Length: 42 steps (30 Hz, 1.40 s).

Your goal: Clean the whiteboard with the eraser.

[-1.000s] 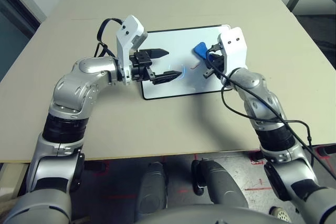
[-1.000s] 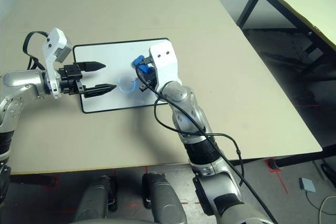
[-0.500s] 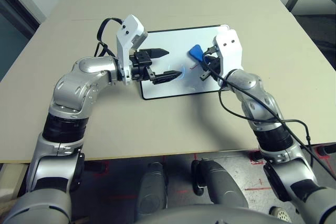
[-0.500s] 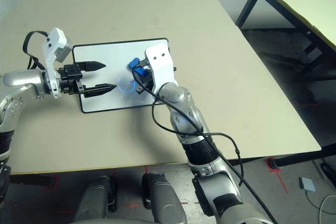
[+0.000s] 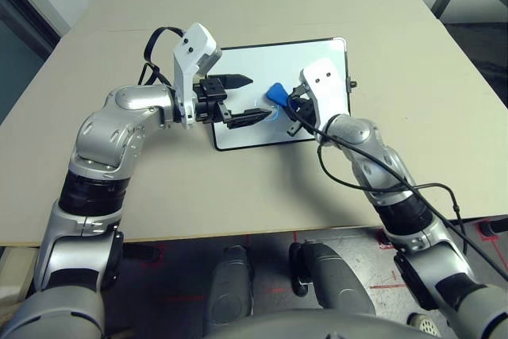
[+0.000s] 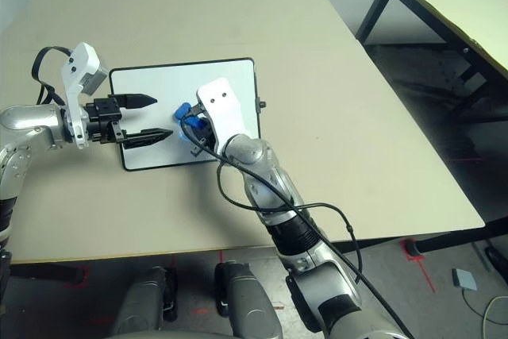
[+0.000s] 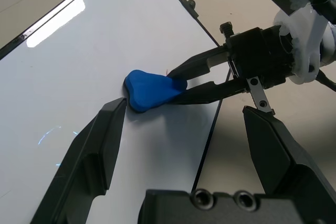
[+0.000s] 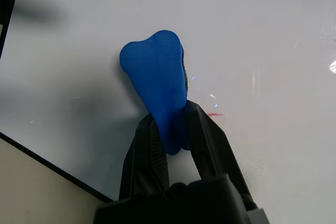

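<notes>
Eraser is sitting pinched by its narrow end between the two black fingers of the right gripper, its blue body pressing flat on the whiteboard around the board's middle, toward the near long edge. Right jaws are clamping it firmly. Left gripper is hanging over the board's left part, jaws spread wide and gripping nothing, with its tips pointing toward the eraser and standing near it, apart from it.

Progress, as a judgement: wiping is under way, not finished. A small red mark is showing on the white surface just beside the right fingers, so at least that spot is needing a pass. Faint bluish glints near the eraser are reading more like reflections than ink; cannot tell for sure. The rest of the board is looking clean, though the far right area is partly hidden behind the right wrist. Remaining: sweeping over the red trace and checking the covered part.
</notes>
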Each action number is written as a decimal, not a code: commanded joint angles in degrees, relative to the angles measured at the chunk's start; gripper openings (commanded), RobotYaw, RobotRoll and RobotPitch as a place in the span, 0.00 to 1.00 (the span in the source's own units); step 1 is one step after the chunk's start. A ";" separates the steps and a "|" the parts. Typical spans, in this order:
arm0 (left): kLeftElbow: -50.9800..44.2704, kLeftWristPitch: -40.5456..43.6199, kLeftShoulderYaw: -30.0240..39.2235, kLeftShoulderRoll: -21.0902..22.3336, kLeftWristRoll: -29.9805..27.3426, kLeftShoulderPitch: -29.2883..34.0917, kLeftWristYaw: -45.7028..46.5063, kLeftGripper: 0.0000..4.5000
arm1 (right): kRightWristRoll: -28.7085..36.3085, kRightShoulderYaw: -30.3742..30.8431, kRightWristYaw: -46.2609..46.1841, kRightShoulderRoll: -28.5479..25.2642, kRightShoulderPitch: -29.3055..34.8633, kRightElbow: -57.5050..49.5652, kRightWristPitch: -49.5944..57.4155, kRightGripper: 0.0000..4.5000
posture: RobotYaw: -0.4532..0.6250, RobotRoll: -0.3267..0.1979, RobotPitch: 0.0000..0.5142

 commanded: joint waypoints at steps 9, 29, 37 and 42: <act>-0.35 0.02 -0.57 0.35 -0.23 -0.31 -0.68 1.00 | -2.25 -4.34 -4.72 -4.37 -0.07 5.95 -0.76 0.14 | 0.44 0.62 0.33; -0.76 0.58 -0.48 0.68 -0.16 -0.28 -1.17 1.00 | -0.33 3.29 -0.30 -2.09 2.96 1.91 1.59 0.14 | 0.45 0.62 0.34; -0.90 0.66 -0.41 0.57 -0.23 -0.23 -1.02 1.00 | -1.07 4.74 1.38 -1.78 1.24 5.16 0.58 0.14 | 0.45 0.62 0.34; -0.88 0.59 -0.35 0.54 -0.21 -0.14 -0.95 1.00 | -1.35 4.68 1.60 -1.71 0.90 6.76 -0.42 0.14 | 0.45 0.62 0.34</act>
